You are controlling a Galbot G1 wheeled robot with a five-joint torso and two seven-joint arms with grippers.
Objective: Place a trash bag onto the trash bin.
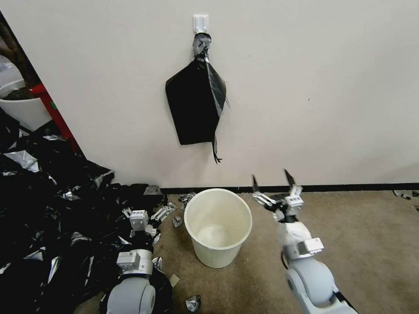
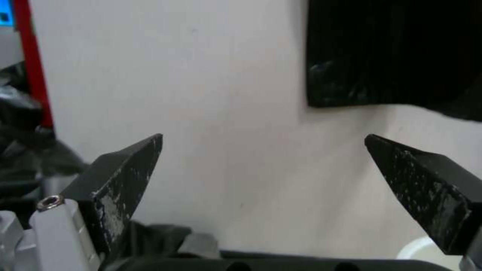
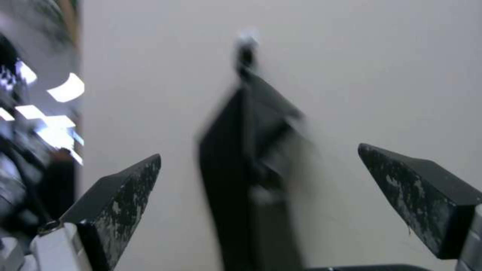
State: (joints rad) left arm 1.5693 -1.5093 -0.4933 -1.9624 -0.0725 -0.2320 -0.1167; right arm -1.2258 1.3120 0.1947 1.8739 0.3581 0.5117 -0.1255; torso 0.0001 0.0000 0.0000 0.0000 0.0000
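Reach toward the wall looked like the step in hand. The small round cream-white plastic trash bin (image 1: pixel 220 255) stood upright and unlined on the tan carpet (image 1: pixel 371 235), near the foot of the pale wall (image 1: pixel 327 87) and between the 2 arms.

The right gripper (image 1: pixel 271 182) was raised just beside the bin's rim, its 2 black fingers spread wide and holding nothing. In the right wrist view it (image 3: pixel 258 150) pointed at the flat kite-shaped black plastic bundle (image 1: pixel 194 104) hanging by its narrow neck from a white wall hook (image 1: pixel 200 22), directly above the bin. The left gripper (image 1: pixel 146 209) sat low at the edge of the large heap of black plastic film (image 1: pixel 52 209). Its fingers were likewise apart and empty, seen from its own wrist (image 2: pixel 263 139).

No single trash bag could be told apart. By my judgement, 1 would have to be drawn from the hanging bundle. To do that well, the right gripper should close on 1 thin layer near the lower edge. It should pull down gently, since the film would likely slip or drag several sheets along.
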